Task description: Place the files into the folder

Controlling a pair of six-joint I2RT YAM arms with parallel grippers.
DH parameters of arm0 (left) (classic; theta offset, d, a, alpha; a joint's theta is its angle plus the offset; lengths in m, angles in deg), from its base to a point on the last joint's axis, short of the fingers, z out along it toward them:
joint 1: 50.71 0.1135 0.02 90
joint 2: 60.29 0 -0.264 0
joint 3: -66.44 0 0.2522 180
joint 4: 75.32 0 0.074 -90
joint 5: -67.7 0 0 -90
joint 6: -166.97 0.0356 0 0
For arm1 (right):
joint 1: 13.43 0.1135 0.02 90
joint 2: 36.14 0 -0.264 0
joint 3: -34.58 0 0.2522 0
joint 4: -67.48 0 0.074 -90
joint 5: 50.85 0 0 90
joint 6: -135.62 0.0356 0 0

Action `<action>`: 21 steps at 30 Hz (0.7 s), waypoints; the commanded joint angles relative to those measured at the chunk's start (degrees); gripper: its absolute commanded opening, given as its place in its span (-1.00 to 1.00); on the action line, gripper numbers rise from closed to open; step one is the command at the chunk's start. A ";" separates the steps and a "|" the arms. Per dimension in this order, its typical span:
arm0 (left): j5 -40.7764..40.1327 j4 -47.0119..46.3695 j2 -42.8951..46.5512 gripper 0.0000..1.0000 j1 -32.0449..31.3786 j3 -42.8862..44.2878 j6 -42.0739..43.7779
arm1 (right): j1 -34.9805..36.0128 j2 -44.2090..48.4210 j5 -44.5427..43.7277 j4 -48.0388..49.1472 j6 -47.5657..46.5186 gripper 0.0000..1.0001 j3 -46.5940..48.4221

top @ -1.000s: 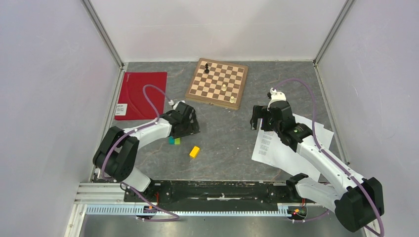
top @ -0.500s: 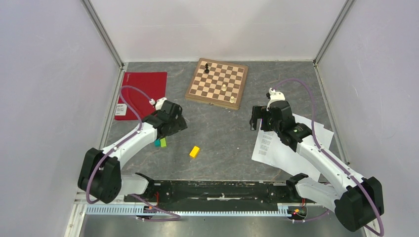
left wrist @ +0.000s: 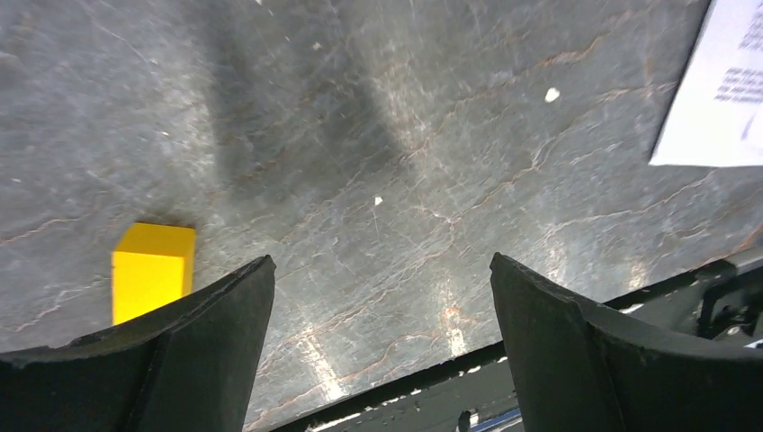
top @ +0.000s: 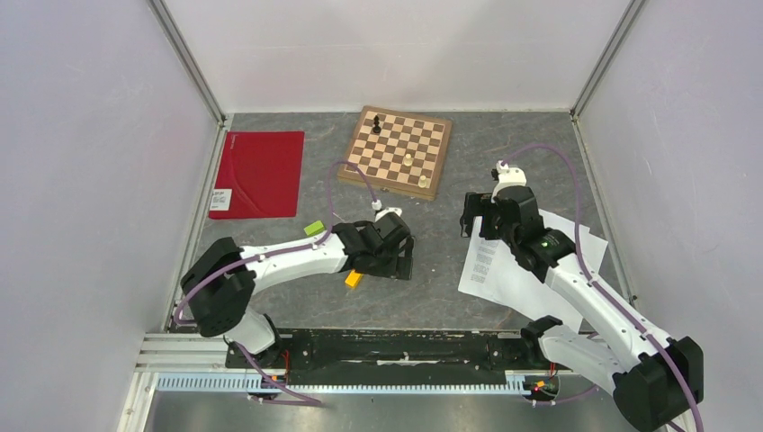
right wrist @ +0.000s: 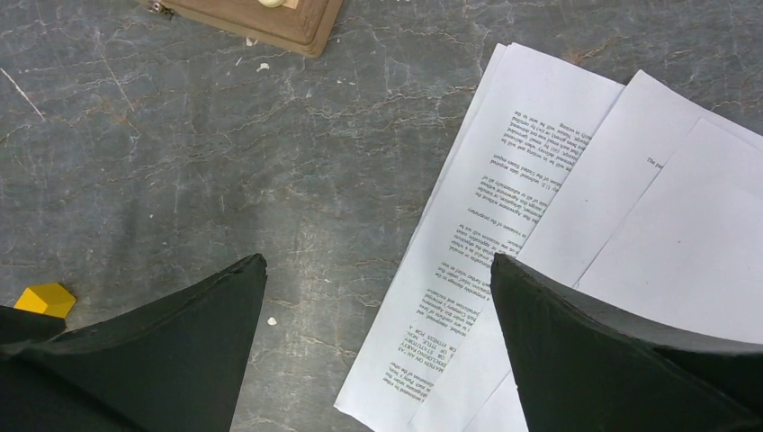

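Note:
The files (top: 517, 274), a few white sheets with printed text, lie fanned out on the table's right side and also show in the right wrist view (right wrist: 558, 216). The folder (top: 258, 171), crimson and closed with a white label, lies flat at the far left. My right gripper (top: 470, 220) is open and empty, hovering over the sheets' left edge (right wrist: 378, 259). My left gripper (top: 402, 263) is open and empty above bare table near the middle (left wrist: 380, 261). A corner of a sheet (left wrist: 720, 90) shows at the upper right of its view.
A wooden chessboard (top: 396, 151) with a few pieces sits at the back centre. A yellow block (top: 354, 280) lies just left of my left gripper (left wrist: 153, 270). A green block (top: 313, 229) lies beside the left forearm. Walls close both sides.
My left arm swung from near the folder to the right, toward the table's middle, over the yellow block. The green block shifted. The right arm barely moved.

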 commanded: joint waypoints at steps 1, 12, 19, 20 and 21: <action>1.61 -1.28 -2.48 0.91 -1.10 -0.84 -1.18 | -0.06 0.72 -1.34 -0.07 -0.85 0.97 0.09; -5.48 0.55 -2.86 0.91 2.80 -5.31 0.03 | -0.03 0.03 -0.50 0.20 -0.67 0.96 -0.01; -6.97 2.42 0.92 0.91 10.06 -9.58 1.23 | -0.05 -0.33 -0.28 0.34 -0.77 0.97 -0.26; -7.29 2.89 1.43 0.91 11.40 -10.19 1.34 | -0.04 -0.38 -0.21 0.40 -0.71 0.97 -0.35; -7.43 3.03 2.07 0.91 13.48 -10.84 1.44 | 0.00 -0.46 -0.15 0.52 -0.69 0.97 -0.36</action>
